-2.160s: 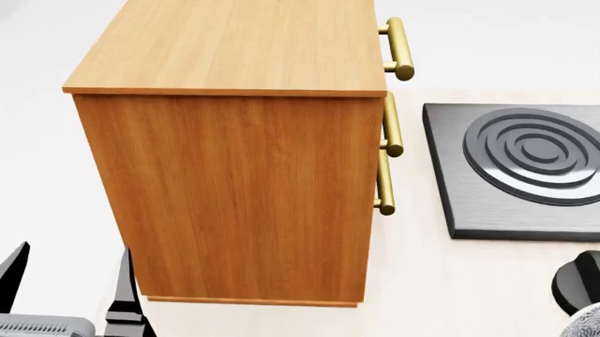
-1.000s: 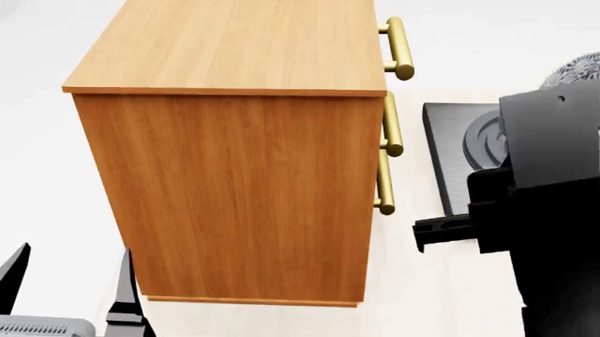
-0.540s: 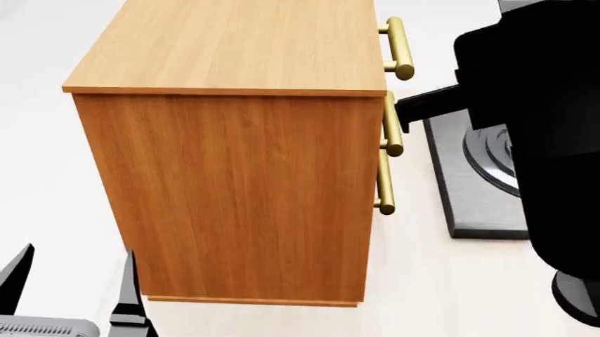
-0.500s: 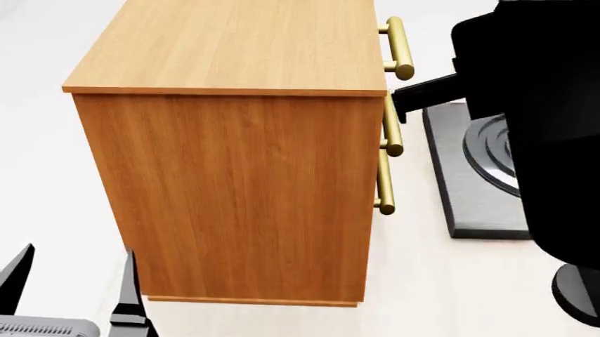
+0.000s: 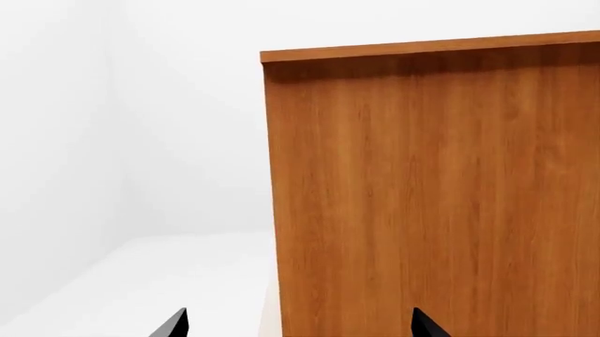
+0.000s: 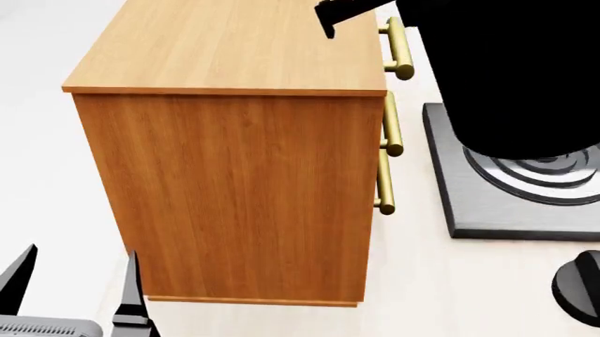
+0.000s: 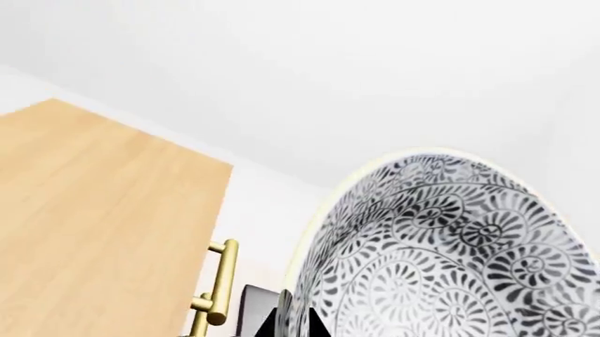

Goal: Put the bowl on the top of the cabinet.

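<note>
Right gripper (image 7: 289,324) clamps the rim of the deep white bowl with dense grey floral pattern (image 7: 440,260), beside the orange-brown wood-grain cabinet (image 6: 235,175); its flat top, upper left, lies bare. Left gripper (image 6: 70,291), lower left, fingers spread, holds nothing.

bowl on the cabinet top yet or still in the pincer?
Not on it. In the right wrist view the bowl sits at the right pincer, beside and above the cabinet top, which shows bare.
</note>
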Controlling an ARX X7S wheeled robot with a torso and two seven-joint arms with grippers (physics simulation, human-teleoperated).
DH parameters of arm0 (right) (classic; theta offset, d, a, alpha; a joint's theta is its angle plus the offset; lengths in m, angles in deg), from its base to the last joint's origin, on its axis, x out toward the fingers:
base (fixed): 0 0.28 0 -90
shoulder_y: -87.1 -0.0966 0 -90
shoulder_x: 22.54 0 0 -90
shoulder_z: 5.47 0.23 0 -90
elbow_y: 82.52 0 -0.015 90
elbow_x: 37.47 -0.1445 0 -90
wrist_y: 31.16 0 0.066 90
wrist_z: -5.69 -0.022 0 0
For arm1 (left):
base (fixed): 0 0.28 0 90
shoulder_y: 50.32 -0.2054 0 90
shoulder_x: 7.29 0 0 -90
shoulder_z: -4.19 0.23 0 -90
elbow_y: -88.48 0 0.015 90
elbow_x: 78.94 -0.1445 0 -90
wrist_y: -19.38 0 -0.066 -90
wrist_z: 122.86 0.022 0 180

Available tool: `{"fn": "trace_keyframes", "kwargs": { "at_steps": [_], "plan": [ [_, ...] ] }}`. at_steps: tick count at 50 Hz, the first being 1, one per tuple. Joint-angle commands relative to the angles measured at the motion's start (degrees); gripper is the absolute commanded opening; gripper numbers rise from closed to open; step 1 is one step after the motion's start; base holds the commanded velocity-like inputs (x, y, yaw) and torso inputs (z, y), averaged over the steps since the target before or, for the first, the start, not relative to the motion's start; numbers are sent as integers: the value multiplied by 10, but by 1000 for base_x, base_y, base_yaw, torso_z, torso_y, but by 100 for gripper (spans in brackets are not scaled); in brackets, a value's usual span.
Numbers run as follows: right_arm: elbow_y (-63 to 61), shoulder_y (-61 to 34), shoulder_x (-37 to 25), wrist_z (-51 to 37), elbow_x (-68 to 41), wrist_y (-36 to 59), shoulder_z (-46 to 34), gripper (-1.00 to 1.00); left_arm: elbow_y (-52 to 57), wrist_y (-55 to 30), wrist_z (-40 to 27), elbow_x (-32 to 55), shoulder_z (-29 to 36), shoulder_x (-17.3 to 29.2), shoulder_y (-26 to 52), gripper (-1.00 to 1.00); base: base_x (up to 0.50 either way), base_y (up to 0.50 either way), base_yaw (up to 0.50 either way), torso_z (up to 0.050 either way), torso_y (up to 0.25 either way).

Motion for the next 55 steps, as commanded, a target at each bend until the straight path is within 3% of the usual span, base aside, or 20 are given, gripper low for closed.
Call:
{"fn": "trace_keyframes", "kwargs": {
  "at_steps": [1, 12, 29, 55],
  "plan": [
    [15, -36, 43, 12, 22, -11, -33, -100, 6, -3, -2, 3, -1, 3, 0, 100, 0, 0, 0, 0, 0],
    [28, -61, 81, 35, 30, -22, -55, -100, 7, -5, -4, 2, 1, 4, 1, 100, 0, 0, 0, 0, 1],
    [1, -25, 113, 48, 45, -54, -85, -100, 3, 2, -4, 3, 2, 6, 0, 100, 0, 0, 0, 0, 0],
    [-27, 26, 114, 90, 87, -82, -131, -100, -2, 13, -5, 5, 4, 8, -7, 100, 0, 0, 0, 0, 1]
  ]
}}
